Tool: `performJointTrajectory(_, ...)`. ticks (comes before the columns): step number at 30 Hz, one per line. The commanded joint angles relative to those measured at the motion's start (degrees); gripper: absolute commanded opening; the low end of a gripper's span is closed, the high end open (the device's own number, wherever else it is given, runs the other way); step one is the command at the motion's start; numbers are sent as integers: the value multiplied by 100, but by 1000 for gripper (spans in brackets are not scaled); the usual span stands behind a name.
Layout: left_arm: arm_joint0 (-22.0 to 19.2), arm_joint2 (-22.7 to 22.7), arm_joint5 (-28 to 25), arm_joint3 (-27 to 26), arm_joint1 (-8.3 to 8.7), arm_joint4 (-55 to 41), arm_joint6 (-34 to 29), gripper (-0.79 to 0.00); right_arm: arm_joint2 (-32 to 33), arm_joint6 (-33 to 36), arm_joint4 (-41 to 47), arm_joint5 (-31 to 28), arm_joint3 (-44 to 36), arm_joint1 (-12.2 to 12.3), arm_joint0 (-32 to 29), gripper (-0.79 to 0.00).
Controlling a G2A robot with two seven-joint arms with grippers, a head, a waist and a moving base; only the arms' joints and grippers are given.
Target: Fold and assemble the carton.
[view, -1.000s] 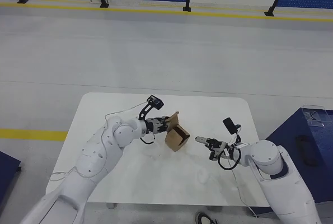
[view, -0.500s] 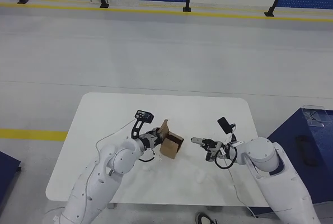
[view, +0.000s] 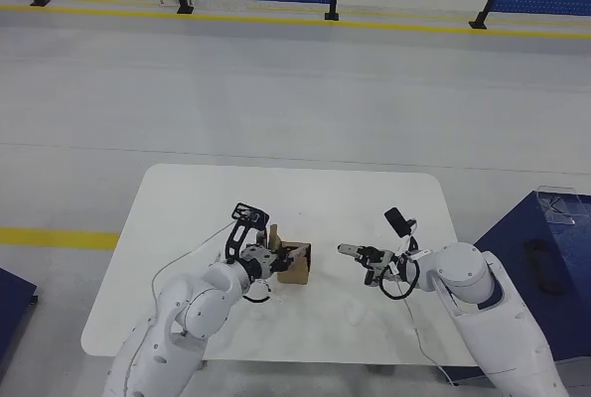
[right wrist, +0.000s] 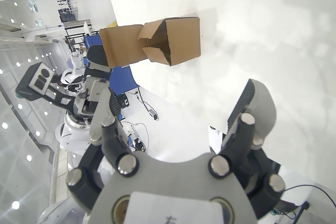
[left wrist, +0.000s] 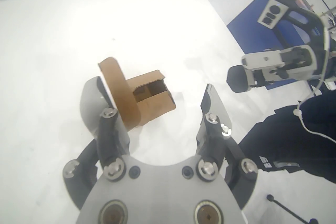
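The left gripper is spread wide and pinches nothing. One of its fingers rests against the back of the carton's long flap, probably to prop it or to push it over the opening. The carton sits near the middle of the worktop, its mouth open and its short flaps partly turned in. The right gripper, also spread and empty, hovers a little apart from the carton, towards the worktop's right edge. It seems placed to brace the box from the opposite side.
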Motion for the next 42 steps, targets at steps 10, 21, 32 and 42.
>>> performJointTrajectory(10, -244, -435, -1481, -1010, 253, 934, -1903, 0, 0, 0, 0, 0, 0, 0, 0, 0)
performJointTrajectory(21, -103, -1394, -96, -255, 320, 1297, -849, 0, -174, -1556, 1734, 147, 594, -284, 252, 0)
performJointTrajectory(32, -1490, -49, -184, 1759, 71, 1571, -1253, 0, -660, -1691, -85, 215, 855, -212, 542, 0)
performJointTrajectory(42, -1813, 361, -473, 2130, -56, 1283, -1076, 0, -1372, -1496, -439, 253, 1354, -366, 1078, -785)
